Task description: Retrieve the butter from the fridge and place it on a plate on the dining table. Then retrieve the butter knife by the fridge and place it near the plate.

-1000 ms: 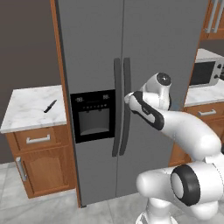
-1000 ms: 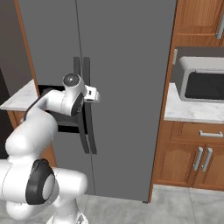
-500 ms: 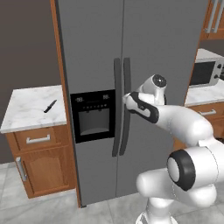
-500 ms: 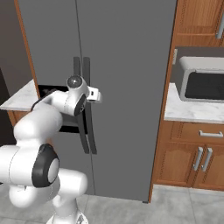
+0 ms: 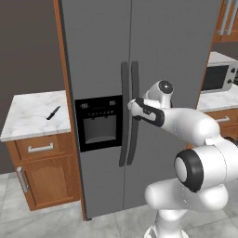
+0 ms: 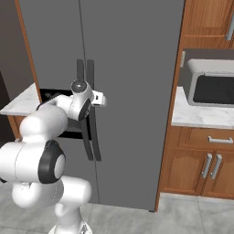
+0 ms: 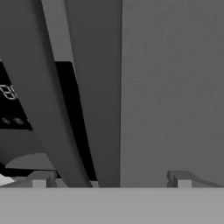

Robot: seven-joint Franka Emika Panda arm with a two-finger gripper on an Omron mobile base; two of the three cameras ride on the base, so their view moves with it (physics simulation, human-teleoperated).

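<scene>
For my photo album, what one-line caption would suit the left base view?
White robot arm brings its open gripper up to the dark handles of the closed grey fridge, while the butter knife lies on the small marble-topped cabinet.

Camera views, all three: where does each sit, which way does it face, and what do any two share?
Left base view: behind-left of the arm, facing the fridge, butter knife on the side cabinet; arm from lower right.
Right base view: behind-right, facing fridge and microwave; arm from lower left.
Hand view: close on the fridge handles, open hand.
Both base views share the handles.

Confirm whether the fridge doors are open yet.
No, both doors of the fridge are flush and closed, handles side by side.
</scene>
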